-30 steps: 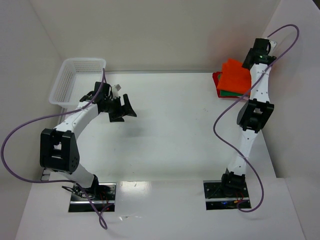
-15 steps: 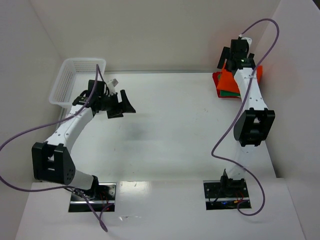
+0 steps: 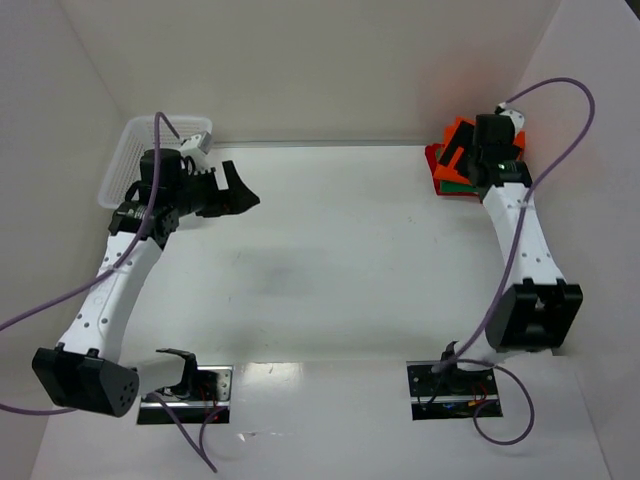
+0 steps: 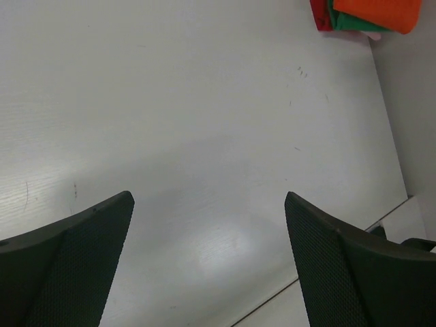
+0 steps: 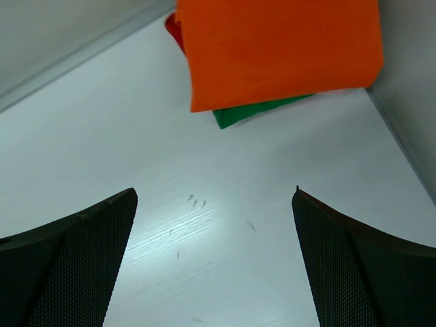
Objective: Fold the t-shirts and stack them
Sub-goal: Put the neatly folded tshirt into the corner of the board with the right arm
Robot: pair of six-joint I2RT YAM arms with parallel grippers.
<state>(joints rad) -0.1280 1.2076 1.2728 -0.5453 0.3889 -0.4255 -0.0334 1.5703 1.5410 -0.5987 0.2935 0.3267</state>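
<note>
Right end effector has lifted off the orange t-shirt, upper right. It and the left end effector stand open. Retract straight up so the fold stays undisturbed.

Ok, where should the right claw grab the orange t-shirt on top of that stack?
Probably the orange t-shirt at its near-left corner, which reaches past the green shirt. Come in low from the open table side; the wall crowds its right. The right claw is open, facing that edge.
</note>
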